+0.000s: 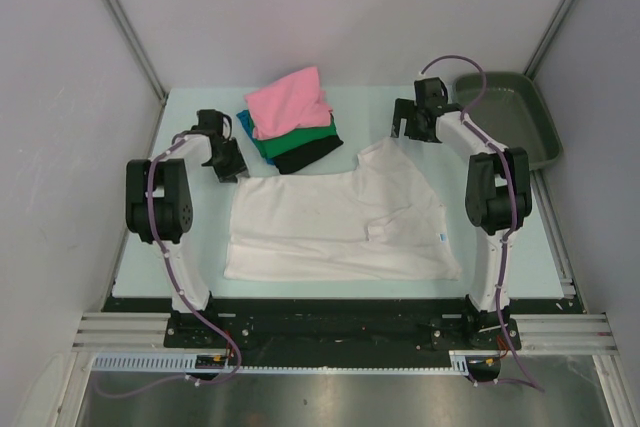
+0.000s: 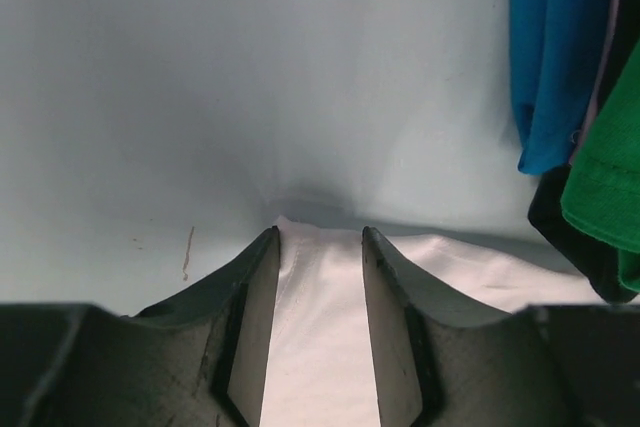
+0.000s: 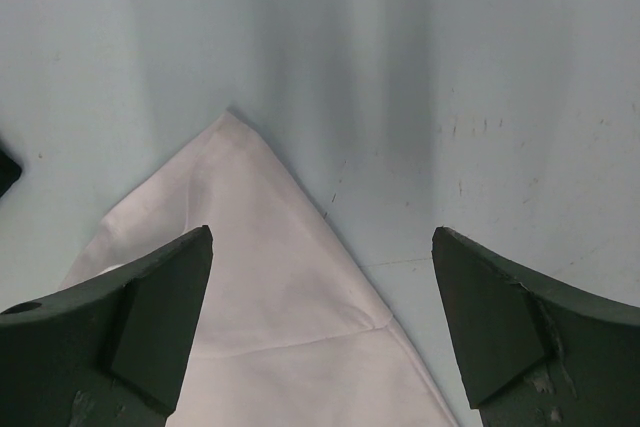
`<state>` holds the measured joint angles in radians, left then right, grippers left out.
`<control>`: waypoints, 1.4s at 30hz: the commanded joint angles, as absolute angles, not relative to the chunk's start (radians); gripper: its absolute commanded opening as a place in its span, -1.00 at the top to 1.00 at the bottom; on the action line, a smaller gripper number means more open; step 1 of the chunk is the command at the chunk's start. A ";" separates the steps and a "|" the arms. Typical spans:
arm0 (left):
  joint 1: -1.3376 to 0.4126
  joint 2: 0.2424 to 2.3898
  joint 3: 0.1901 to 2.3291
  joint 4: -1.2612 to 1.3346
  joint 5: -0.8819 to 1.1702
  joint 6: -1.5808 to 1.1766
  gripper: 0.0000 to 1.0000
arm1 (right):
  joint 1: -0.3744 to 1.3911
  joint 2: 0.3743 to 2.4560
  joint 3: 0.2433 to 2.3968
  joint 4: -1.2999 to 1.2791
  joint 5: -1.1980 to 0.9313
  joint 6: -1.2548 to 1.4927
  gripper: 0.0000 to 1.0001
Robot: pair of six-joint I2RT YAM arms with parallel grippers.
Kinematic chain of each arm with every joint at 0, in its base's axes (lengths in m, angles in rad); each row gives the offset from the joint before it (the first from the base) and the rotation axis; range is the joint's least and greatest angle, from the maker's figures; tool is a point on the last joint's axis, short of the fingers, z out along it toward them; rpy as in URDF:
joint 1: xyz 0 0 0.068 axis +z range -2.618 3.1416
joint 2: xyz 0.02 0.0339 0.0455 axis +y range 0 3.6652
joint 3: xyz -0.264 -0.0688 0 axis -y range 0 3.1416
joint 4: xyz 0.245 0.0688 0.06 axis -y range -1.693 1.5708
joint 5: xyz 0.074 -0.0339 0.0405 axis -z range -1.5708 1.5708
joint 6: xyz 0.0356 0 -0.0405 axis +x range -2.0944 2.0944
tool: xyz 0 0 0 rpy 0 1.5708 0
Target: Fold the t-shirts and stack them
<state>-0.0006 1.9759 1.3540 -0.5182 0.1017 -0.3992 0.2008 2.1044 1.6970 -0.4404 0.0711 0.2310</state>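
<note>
Top: white t-shirt (image 1: pixel 330 227) lies spread flat mid-table (image 1: pixel 180 247). Folded stack sits behind it: pink t-shirt (image 1: pixel 290 97) on top, then green t-shirt (image 1: pixel 290 142) and black t-shirt (image 1: pixel 312 155), with teal-blue t-shirt (image 1: pixel 245 123) showing at the left edge. Left gripper (image 1: pixel 228 162) is at the white shirt's far-left corner, right gripper (image 1: pixel 405 125) at its far-right corner. Tray (image 1: pixel 510 112) far right.

Left wrist: left gripper (image 2: pixel 320 237) is roughly half open. The white corner (image 2: pixel 320 347) lies between the fingers with a gap visible, not pinched. The stack's edge is just to the right.

Right wrist: right gripper (image 3: pixel 322 242) is fully spread and holds nothing. The white shirt's pointed corner (image 3: pixel 260 277) lies flat below, between the fingers.
</note>
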 commanded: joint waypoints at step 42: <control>0.060 1.990 1.313 -0.492 0.149 -0.390 1.00 | 0.261 2.425 2.014 -0.551 0.058 0.290 0.75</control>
<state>0.0498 1.9823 1.3376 -0.4976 0.1581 -0.3958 0.2512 2.4092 2.0163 -0.5331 0.0662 0.2798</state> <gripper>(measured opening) 0.007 0.283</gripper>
